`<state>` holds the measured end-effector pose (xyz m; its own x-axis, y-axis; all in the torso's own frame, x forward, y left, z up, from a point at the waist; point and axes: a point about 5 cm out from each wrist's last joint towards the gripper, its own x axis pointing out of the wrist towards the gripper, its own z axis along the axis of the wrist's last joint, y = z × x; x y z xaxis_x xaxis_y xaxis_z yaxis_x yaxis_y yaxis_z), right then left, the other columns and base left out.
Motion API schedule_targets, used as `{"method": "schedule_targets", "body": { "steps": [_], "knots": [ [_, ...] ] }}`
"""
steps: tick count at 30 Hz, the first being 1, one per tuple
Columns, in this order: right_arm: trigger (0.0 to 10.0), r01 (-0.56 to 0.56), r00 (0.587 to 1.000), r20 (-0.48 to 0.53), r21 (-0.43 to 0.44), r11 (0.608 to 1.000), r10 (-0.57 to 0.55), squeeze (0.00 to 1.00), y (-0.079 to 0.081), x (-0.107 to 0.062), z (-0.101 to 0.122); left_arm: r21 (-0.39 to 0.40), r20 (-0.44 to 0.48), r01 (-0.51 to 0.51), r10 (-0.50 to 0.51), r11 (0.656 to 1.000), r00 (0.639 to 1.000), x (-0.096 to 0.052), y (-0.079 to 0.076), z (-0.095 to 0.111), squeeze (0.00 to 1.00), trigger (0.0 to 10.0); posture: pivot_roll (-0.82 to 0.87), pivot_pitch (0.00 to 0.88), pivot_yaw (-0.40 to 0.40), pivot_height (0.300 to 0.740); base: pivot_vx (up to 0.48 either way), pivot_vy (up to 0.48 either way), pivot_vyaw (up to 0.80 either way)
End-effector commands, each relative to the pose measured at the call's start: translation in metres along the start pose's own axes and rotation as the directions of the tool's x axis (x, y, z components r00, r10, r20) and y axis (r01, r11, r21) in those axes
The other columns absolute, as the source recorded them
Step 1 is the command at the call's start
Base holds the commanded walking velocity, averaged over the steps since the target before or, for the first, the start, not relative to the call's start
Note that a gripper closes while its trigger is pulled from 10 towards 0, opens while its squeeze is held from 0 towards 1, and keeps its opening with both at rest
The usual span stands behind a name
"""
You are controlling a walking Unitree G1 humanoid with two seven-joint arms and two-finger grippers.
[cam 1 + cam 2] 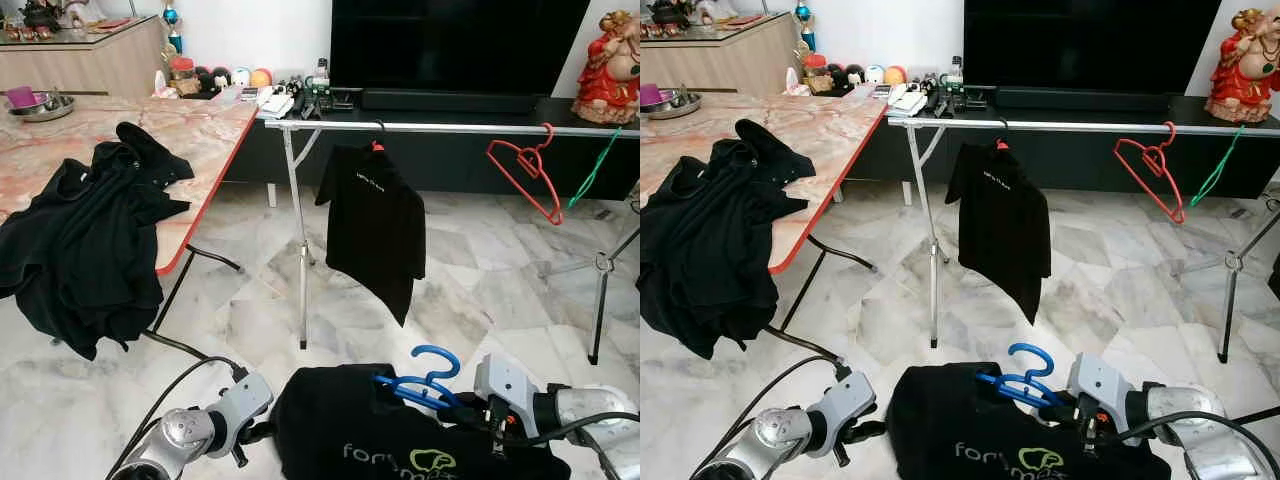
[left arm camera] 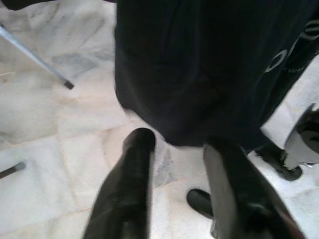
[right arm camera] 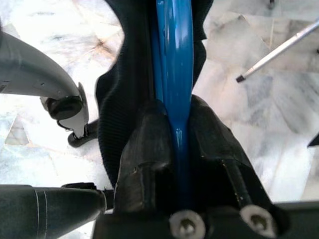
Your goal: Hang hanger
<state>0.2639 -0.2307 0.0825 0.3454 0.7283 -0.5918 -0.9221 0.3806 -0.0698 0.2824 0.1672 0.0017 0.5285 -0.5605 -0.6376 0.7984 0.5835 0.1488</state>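
Observation:
A blue hanger carries a black T-shirt with a green logo, low in front of me. My right gripper is shut on the blue hanger's bar, beside the shirt's collar. My left gripper stands open just off the shirt's left edge, with nothing between its fingers. Ahead runs a silver clothes rail on thin legs. Another black shirt hangs on it near its left end.
A red hanger and a green hanger hang on the rail's right part. A marble table at left holds a pile of black clothes. Behind the rail stand a dark TV console and a red statue.

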Motion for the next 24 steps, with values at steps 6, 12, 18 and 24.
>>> {"method": "schedule_targets", "body": {
  "steps": [6,12,18,24],
  "knots": [
    [10.0,-0.04,0.999,0.029,-0.036,0.999,0.041,0.0,0.006,0.004,0.009,-0.008,0.0,-0.008,0.008,1.0,1.0,-0.001,0.001,-0.001,1.0,10.0,-0.03,0.0,-0.022,0.74,0.0,0.0,0.0],
    [10.0,-0.065,0.998,0.017,-0.037,0.997,0.066,0.0,0.008,0.003,0.008,0.007,-0.001,-0.111,0.111,0.994,0.994,-0.001,0.01,0.003,1.0,10.0,-0.03,0.0,-0.024,0.74,0.0,0.0,0.0],
    [10.0,-0.083,0.996,0.011,-0.04,0.996,0.083,0.0,0.007,-0.001,0.01,-0.021,0.009,-0.18,0.18,0.983,0.984,-0.002,0.017,0.007,0.0,10.0,-0.03,0.0,-0.033,0.74,0.0,0.0,0.0],
    [10.0,-0.084,0.996,0.001,-0.046,0.995,0.084,0.0,0.004,-0.003,0.012,-0.031,-0.014,-0.064,0.064,0.997,0.998,0.002,0.005,0.003,0.0,10.0,-0.03,0.002,-0.037,0.74,0.0,0.0,0.0]
  ]
}}
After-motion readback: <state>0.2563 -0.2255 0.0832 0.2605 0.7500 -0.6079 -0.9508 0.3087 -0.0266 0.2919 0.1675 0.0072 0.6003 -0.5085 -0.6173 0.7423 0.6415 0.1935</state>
